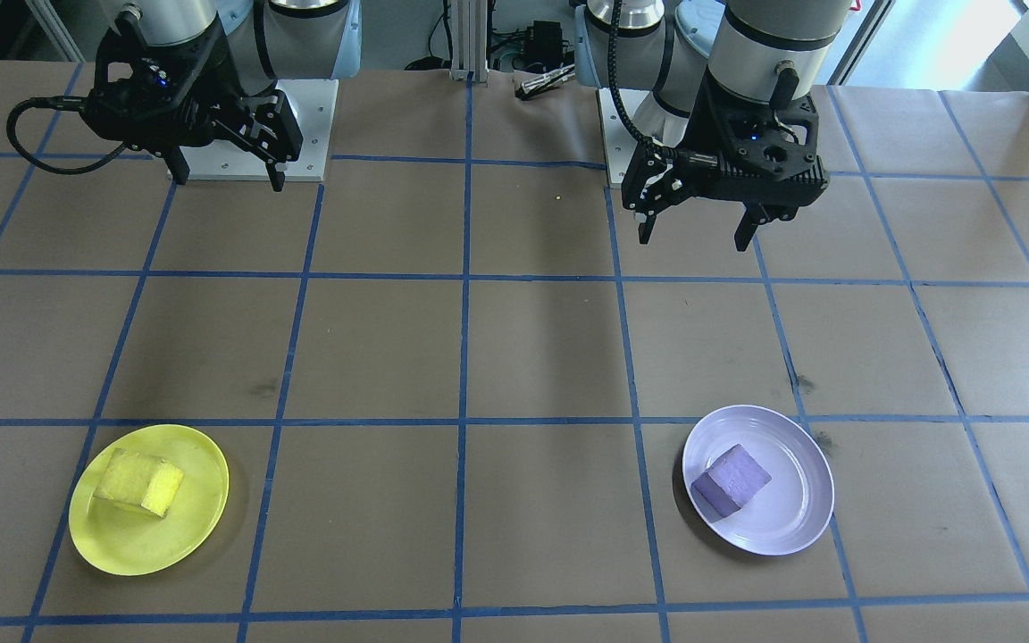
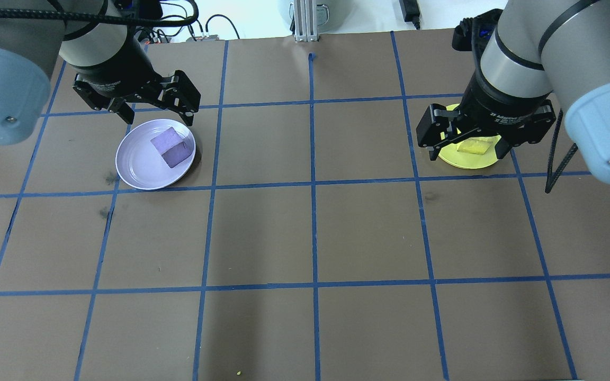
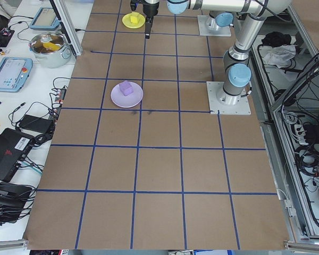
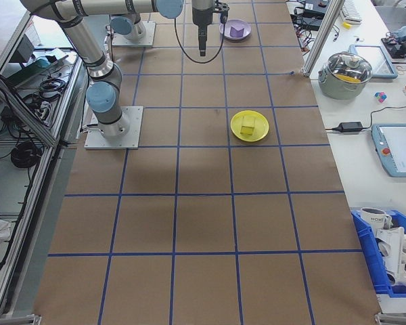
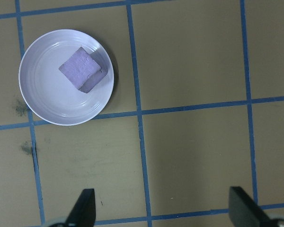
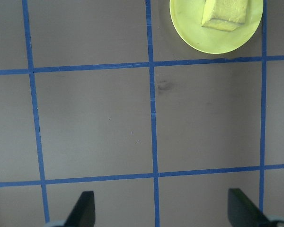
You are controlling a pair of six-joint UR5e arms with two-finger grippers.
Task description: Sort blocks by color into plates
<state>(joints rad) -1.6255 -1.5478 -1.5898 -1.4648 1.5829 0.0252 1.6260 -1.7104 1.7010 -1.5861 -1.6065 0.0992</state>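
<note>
Yellow block (image 1: pixel 139 482) (cornerwise) on yellow plate (image 1: pixel 197 522)

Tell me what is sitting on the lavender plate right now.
One light purple block lies on the lavender plate, off-centre, nothing else beside it. The patch of plate under the block is covered, so anything beneath it cannot be seen.

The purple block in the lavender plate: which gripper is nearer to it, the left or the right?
Left. The left gripper hangs open above the table on the robot's side of the purple block; the right gripper is across the table, on the yellow plate's side.
</note>
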